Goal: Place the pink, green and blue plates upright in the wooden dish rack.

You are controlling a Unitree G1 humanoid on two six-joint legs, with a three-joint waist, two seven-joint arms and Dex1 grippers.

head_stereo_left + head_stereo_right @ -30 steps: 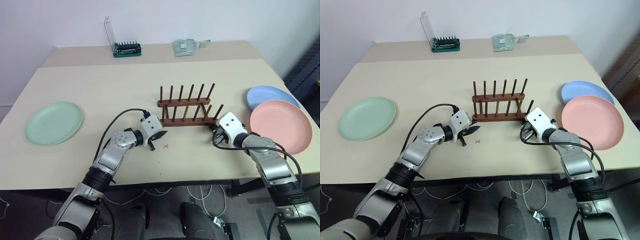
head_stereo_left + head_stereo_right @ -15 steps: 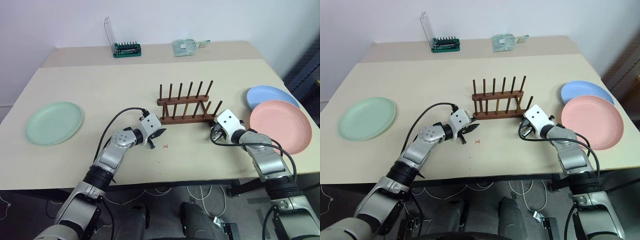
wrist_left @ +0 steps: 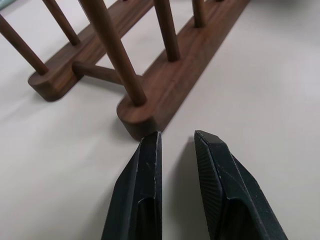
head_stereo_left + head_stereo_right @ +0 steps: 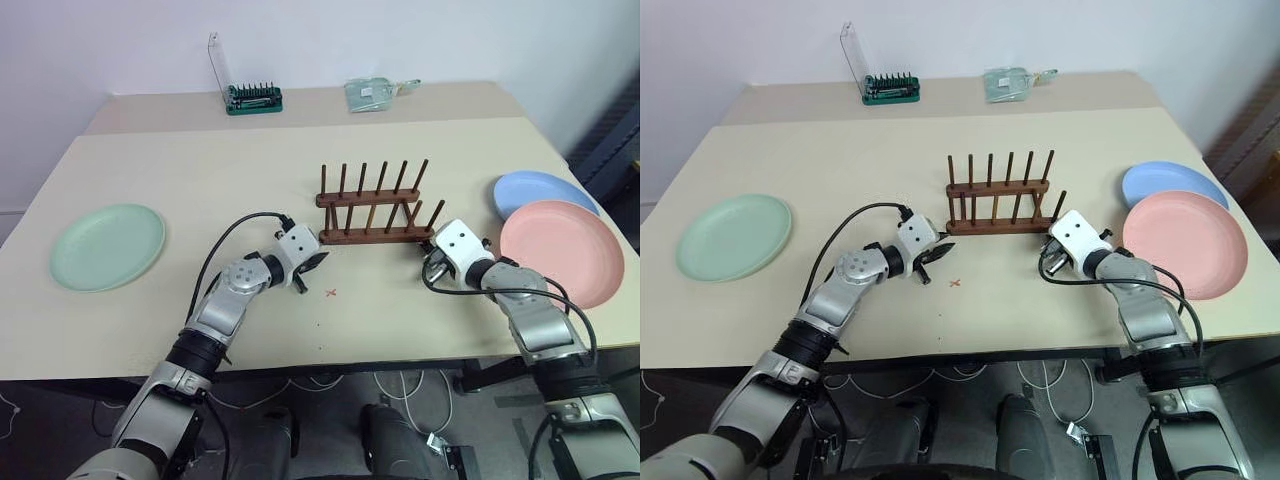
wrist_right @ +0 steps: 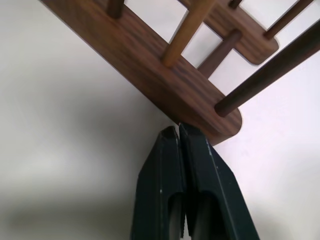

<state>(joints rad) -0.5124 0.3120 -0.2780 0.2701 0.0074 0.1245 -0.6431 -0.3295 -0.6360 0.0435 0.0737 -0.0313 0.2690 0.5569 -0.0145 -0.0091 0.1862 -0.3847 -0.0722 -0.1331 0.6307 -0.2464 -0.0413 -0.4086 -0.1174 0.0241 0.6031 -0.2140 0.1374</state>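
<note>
1. The rack [image 4: 372,212] stands mid-desk with its long axis running left to right, parallel to the desk's [image 4: 200,170] front edge. It holds no plate.
2. The left claw [image 3: 174,142] sits at the rack's left end, its tips just beside the near rail's end. The fingers [image 3: 145,175] stand slightly parted with nothing between them.
3. The right claw [image 5: 178,131] is at the rack's right end, clenched shut on nothing, its tip against or just short of the rail's rounded end; I cannot tell which.
4. The pink plate [image 4: 561,252] lies flat near the desk's right edge, just to the right of the right claw. The blue plate [image 4: 540,190] lies behind it, partly tucked under the pink plate's far rim.
5. The green plate [image 4: 108,245] lies flat near the left edge, well apart from the left claw.
6. Judgement: the two claws bracket the rack's ends, so the step in hand looks like squaring or nudging the rack. The next pick probably turns on nearness. The right arm is much nearer the pink and blue plates; the left arm would take the green.
7. No brand, label or writing can be read on the plates, rack or desk.
</note>
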